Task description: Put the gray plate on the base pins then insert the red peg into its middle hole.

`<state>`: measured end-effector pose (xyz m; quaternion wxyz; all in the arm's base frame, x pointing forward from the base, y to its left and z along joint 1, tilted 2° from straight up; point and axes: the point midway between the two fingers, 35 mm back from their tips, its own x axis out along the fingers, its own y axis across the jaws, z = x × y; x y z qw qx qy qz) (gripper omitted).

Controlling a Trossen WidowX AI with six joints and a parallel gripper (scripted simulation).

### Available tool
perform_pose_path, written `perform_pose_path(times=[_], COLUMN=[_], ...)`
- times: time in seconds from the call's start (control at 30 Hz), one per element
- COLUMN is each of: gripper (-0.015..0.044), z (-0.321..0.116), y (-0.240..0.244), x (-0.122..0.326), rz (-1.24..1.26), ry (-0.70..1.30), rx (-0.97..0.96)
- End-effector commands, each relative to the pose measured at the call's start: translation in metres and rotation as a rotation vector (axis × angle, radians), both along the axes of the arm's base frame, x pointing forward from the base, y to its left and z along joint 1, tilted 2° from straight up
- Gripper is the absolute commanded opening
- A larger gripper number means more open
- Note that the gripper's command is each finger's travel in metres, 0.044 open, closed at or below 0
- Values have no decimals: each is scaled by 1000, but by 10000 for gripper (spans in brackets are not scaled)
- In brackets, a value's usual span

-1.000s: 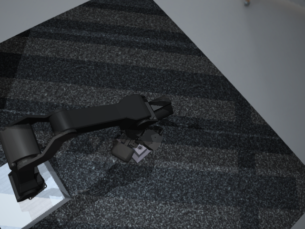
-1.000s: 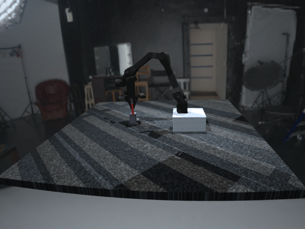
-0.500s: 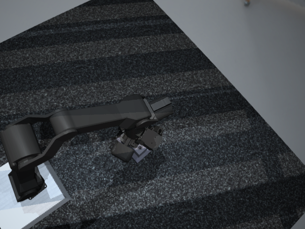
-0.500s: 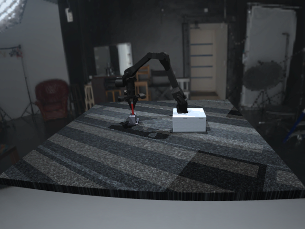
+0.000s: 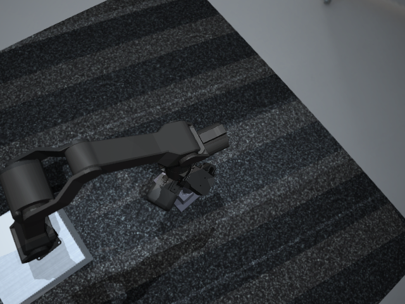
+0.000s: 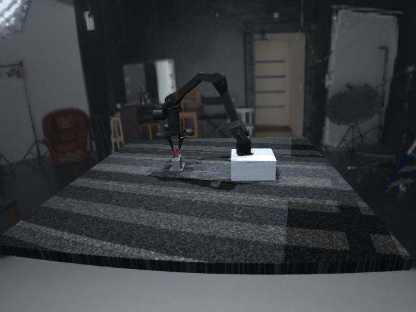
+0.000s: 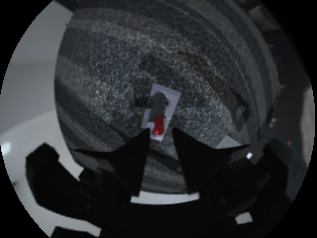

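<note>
The red peg stands with its lower part in the gray stack of plate and base and its upper part showing above, leaning slightly. The lavender-gray base rests on the table; where plate and base meet is too small to tell. My gripper is partly open and holds nothing. Its fingertips are beside the peg's upper part, one on either side in the wrist view. The arm hides the peg in the top view.
The white box under the arm's foot stands to the right of the stack in the exterior view. The striped table top carries both. A chair and other furniture stand behind the table.
</note>
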<state>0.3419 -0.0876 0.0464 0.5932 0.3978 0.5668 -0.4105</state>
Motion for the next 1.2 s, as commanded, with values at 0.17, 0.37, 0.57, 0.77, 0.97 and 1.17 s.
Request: perform_pose_path(times=[0.17, 0.37, 0.57, 0.77, 0.97, 1.17], gripper=[150, 150, 150, 150, 150, 150], z=[0, 3, 6, 9, 11, 14], y=[0, 0, 1, 2, 3, 4], x=[0, 0, -2, -3, -4, -5], rz=[0, 2, 3, 3, 3, 3], ry=[0, 5, 7, 7, 7, 7], rx=[0, -1, -1, -1, -1, -1])
